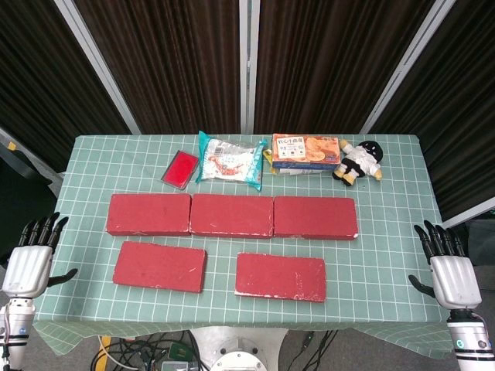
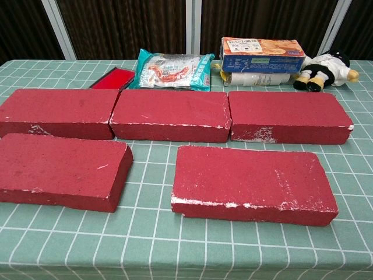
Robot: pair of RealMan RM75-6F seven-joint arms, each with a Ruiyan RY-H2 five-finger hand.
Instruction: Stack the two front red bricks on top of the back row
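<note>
Three red bricks form a back row: left [image 1: 148, 214] [image 2: 58, 112], middle [image 1: 232, 215] [image 2: 170, 114] and right [image 1: 315, 217] [image 2: 287, 116], end to end. In front lie two more red bricks, front left [image 1: 160, 266] [image 2: 59, 170] and front right [image 1: 280, 276] [image 2: 252, 183], flat on the green checked cloth [image 1: 216, 255]. My left hand [image 1: 29, 259] hangs off the table's left front corner, fingers spread, holding nothing. My right hand [image 1: 447, 267] sits off the right front corner, likewise open. Neither hand shows in the chest view.
Along the back edge lie a small red tray [image 1: 179, 168], a snack bag [image 1: 230, 159], a biscuit box [image 1: 305, 151] on a white tube [image 2: 256, 79], and a plush doll [image 1: 360, 161]. Dark curtains stand behind the table.
</note>
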